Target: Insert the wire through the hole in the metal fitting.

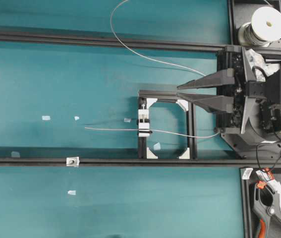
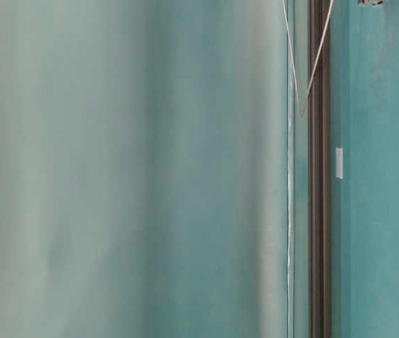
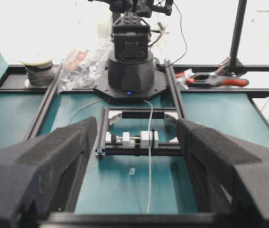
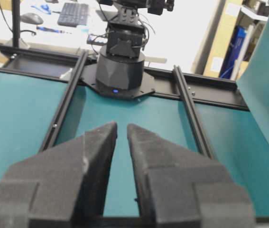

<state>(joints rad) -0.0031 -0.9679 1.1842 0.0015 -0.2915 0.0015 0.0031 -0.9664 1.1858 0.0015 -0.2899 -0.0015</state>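
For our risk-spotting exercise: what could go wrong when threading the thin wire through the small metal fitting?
The hair-thin silvery wire may bend or slip when gripped. The tiny shiny squarish metal fitting sits on a black rail, apart from the wire's end, and could be knocked off.

In the overhead view the wire (image 1: 130, 49) runs off the top edge, so its far end is unseen. The metal fitting (image 1: 72, 161) on the rail is too small to show its hole clearly. The table-level view is mostly a blurred teal surface. The left gripper (image 3: 136, 142) is missing from the overhead view.
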